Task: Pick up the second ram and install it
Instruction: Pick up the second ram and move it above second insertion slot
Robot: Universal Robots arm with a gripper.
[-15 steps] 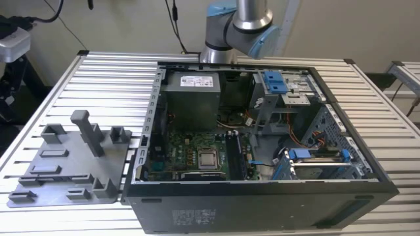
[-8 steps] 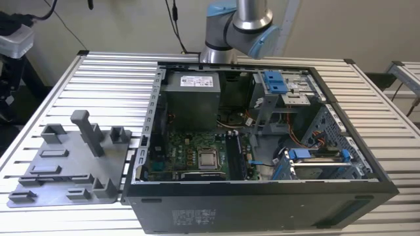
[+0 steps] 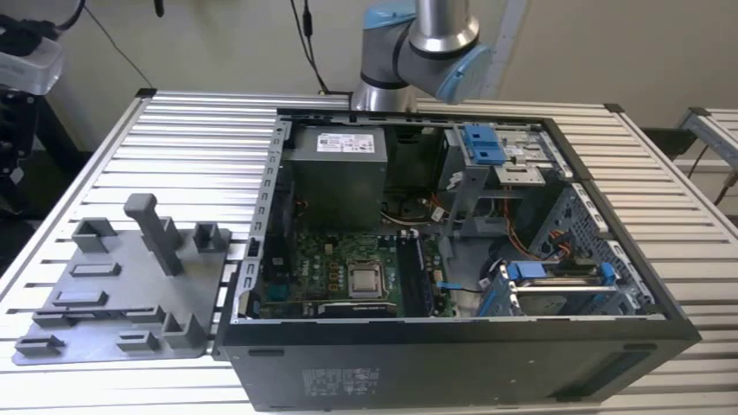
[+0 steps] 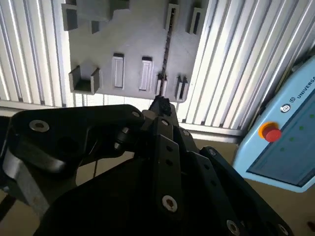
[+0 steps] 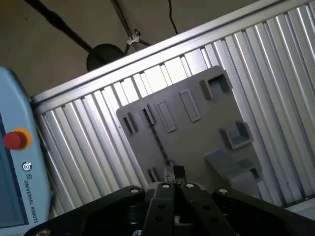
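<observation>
Your exterior view looks steeply down at the whole counter (image 3: 196, 130) from above its near edge, at middle range. Both wrist views ride high, looking down past the gripper (image 4: 160, 104) (image 5: 173, 171) — they share the grey fixture plate (image 4: 133, 44) (image 5: 192, 142), which also lies at the exterior view's left.

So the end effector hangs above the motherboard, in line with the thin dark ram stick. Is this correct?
Not quite. In both wrist views the end effector hangs above the grey fixture plate, not the motherboard. The rest holds: it is in line with the thin dark ram stick, standing on edge in that plate.
</observation>
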